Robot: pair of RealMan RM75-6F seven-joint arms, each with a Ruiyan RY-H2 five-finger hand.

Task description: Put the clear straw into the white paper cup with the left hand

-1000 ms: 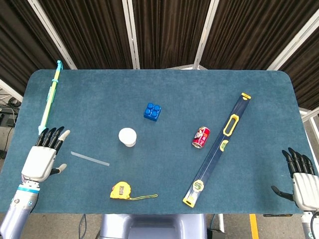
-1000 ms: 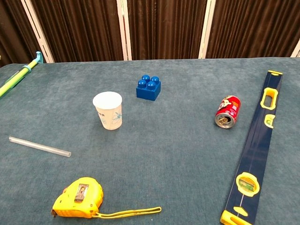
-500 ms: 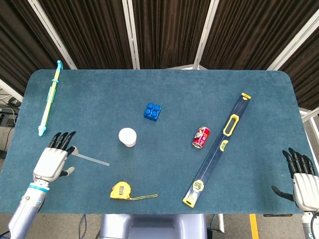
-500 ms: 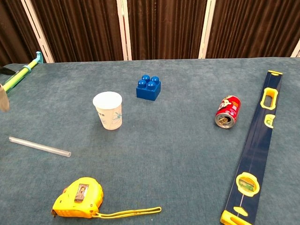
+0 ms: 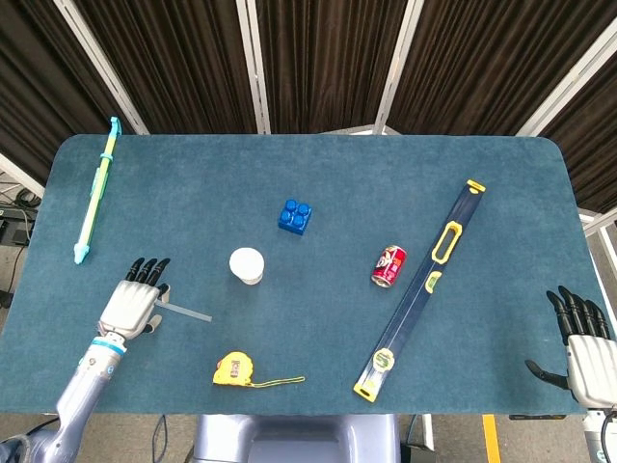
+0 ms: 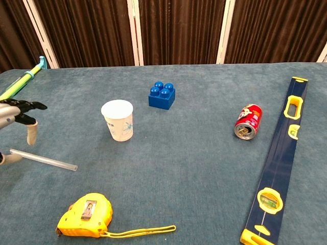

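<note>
From the head view, your left hand point(image 5: 132, 304) hovers spread over the clear straw point(image 5: 185, 311), at eight o'clock from the white paper cup point(image 5: 247, 265); pressing could roll it.

From the chest view, the straw lies flat; fingers may slip off.

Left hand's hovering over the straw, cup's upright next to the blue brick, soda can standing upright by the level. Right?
Not quite: the soda can lies on its side, its open top facing the camera in the chest view. The left hand over the straw and the upright cup near the blue brick are right.
</note>
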